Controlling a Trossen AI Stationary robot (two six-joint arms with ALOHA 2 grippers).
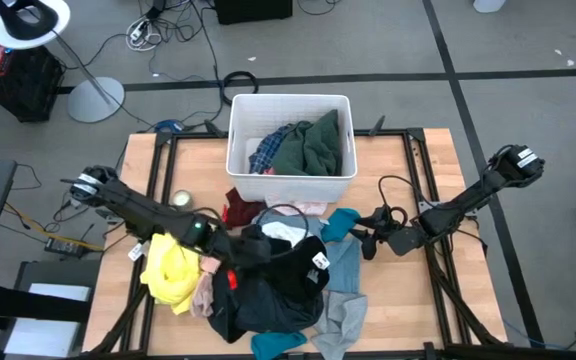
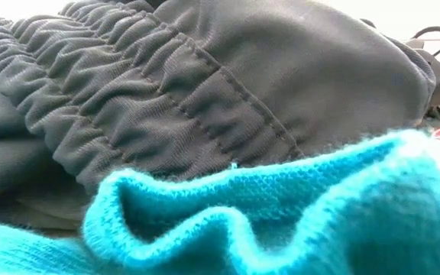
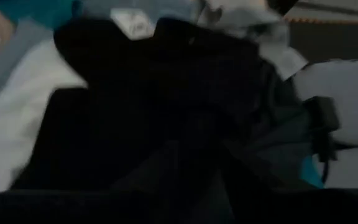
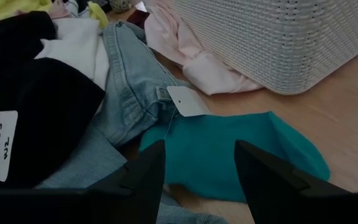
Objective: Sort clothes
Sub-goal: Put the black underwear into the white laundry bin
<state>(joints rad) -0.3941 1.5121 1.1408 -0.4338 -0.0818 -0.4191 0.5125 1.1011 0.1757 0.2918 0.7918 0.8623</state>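
Midway through a laundry sort, most of the clothes (image 1: 268, 280) lie heaped on the near half of the bench (image 1: 438, 180), with only a plaid piece and a dark green garment (image 1: 313, 145) already dropped into the white bin (image 1: 290, 105) at the far edge. That suggests the bin is the destination and the pile the backlog.

The left gripper (image 1: 230, 248) is raised over the heap above a black garment (image 1: 268, 290), just past a yellow top (image 1: 171, 270). Its fingers are partly apart; its own camera sees little but dark fabric.

The right gripper (image 4: 197, 168) hovers at the pile's opposite edge with its fingers (image 4: 143, 177) partly open and nothing between them. It sits just above a teal garment (image 4: 229, 155) that rests flat on the wood beside light blue denim (image 4: 129, 87), probably lined up as the next pick.

A pink garment (image 4: 197, 59) lies slumped against the bin's wall (apparently short of going in).

The low camera is smothered by grey gathered fabric (image 2: 205, 92) and a teal knit (image 2: 281, 221) pressed against it, a sign the pile spills to the bench's front.
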